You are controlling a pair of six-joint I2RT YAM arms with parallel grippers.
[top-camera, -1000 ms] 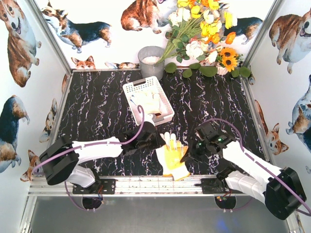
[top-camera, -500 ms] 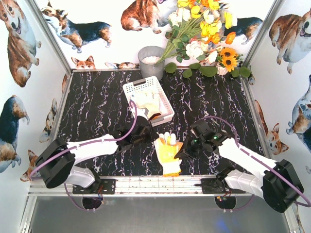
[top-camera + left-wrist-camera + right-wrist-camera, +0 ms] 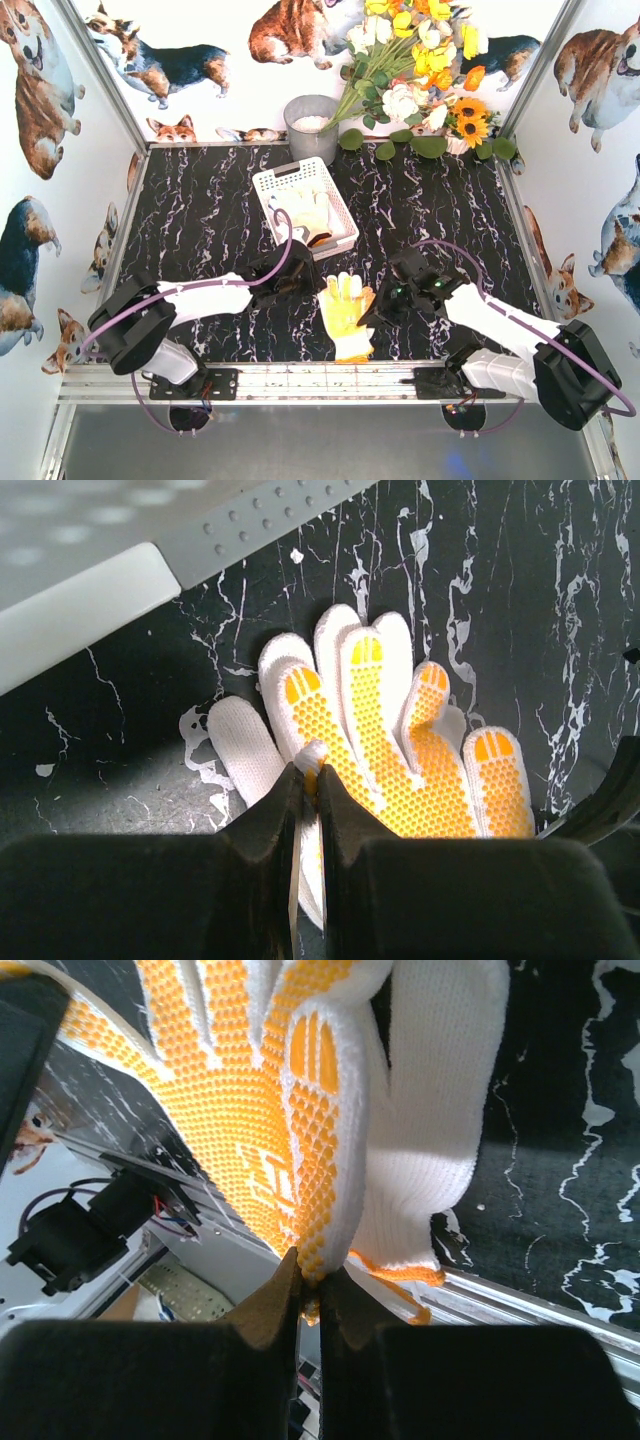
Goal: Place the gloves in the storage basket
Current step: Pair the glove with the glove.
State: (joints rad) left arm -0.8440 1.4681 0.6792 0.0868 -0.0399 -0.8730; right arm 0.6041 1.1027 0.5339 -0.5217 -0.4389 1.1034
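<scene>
A pair of white gloves with yellow-dotted palms (image 3: 346, 308) hangs between my two grippers near the table's front middle, fingers pointing toward the storage basket (image 3: 341, 203). My left gripper (image 3: 313, 287) is shut on the pair's left edge (image 3: 310, 763), pinching knit fabric beside the dotted fingers (image 3: 400, 750). My right gripper (image 3: 374, 306) is shut on the right edge (image 3: 321, 1272), and the dotted palm (image 3: 240, 1110) drapes away from it. The white latticed basket holds cream gloves (image 3: 305, 212). Its near corner (image 3: 90, 605) shows just beyond the held gloves.
A grey round pot (image 3: 311, 125) stands behind the basket at the back wall, next to a bunch of flowers (image 3: 420, 70) at the back right. The aluminium front rail (image 3: 530, 1305) lies under the glove cuffs. Corgi-print walls enclose the table.
Both grippers have carried the yellow-dotted gloves a little away from the front rail toward the basket. The pair now hangs narrower, and both grips stayed shut.
</scene>
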